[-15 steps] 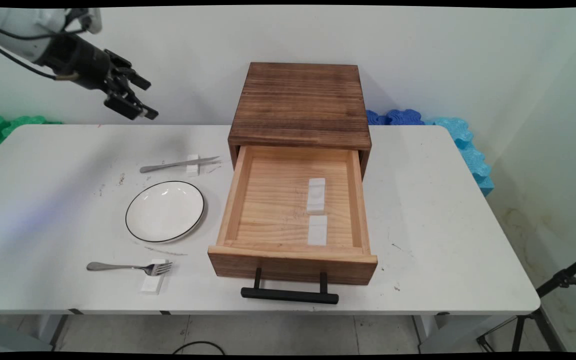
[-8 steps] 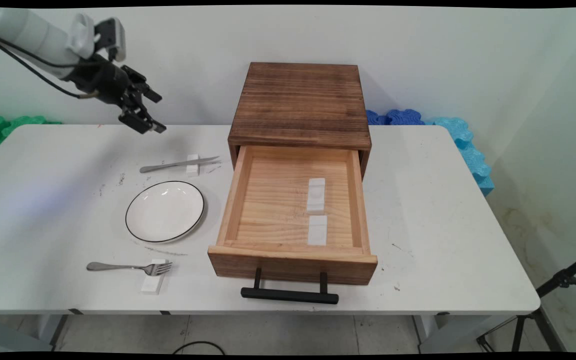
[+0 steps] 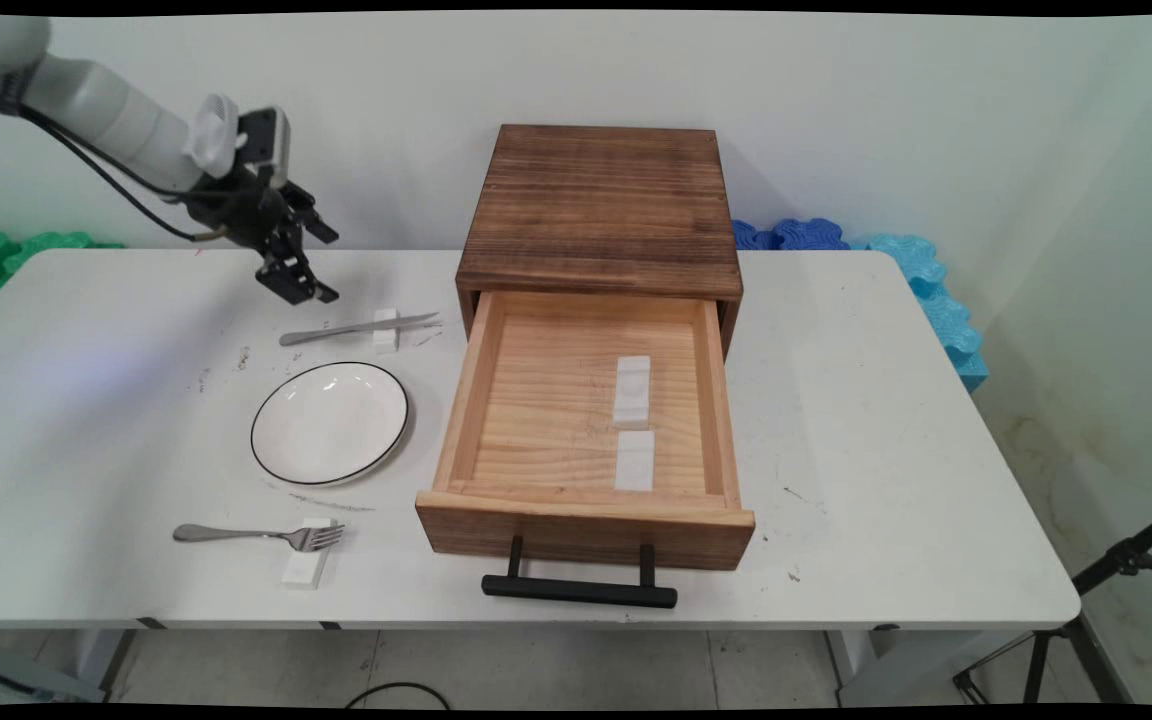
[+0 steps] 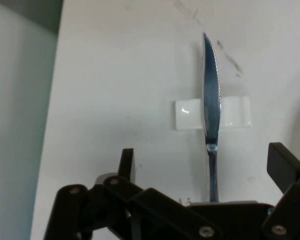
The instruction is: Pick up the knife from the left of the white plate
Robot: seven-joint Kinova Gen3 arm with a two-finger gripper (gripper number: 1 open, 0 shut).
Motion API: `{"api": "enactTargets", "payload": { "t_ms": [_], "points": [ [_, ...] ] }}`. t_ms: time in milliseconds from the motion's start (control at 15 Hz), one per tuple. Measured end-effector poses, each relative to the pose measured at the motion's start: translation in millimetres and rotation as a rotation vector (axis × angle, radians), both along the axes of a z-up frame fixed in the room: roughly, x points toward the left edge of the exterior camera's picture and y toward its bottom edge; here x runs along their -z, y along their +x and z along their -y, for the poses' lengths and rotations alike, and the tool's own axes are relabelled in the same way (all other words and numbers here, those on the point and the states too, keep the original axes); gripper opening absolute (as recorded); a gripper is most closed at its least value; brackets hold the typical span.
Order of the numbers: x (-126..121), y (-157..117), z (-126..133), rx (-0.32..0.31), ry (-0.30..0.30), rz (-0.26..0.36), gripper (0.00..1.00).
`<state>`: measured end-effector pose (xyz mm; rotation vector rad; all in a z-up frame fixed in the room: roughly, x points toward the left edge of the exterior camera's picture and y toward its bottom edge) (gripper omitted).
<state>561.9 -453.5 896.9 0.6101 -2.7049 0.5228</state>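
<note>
My gripper (image 3: 311, 268) hangs open above the table's back left, just behind a steel knife (image 3: 356, 327). The knife lies across a small white rest (image 3: 385, 329). In the hand view the knife (image 4: 211, 110) runs up the middle on its white rest (image 4: 235, 112), and the gripper (image 4: 205, 162) stands wide open with the knife's handle between the two fingers (image 4: 126, 162) and nothing held. In front of the knife sits a white plate with a black rim (image 3: 330, 422).
A fork (image 3: 256, 535) lies on a white rest (image 3: 305, 567) near the front edge. A wooden cabinet (image 3: 601, 205) stands mid-table with its drawer (image 3: 586, 505) pulled out, two white rests (image 3: 633, 388) inside. Foam mats lie behind the table.
The gripper has come down and to the right, from high at the upper left to just over the knife's handle end. Its fingers have stayed open.
</note>
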Motion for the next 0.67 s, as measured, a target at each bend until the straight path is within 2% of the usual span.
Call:
{"api": "enactTargets", "payload": {
  "t_ms": [333,667],
  "points": [
    [33.6,4.6,18.2,0.061,0.037,0.049,1.0],
    [52.9,5.2,32.7,0.095,0.066,0.065,1.0]
  ]
}}
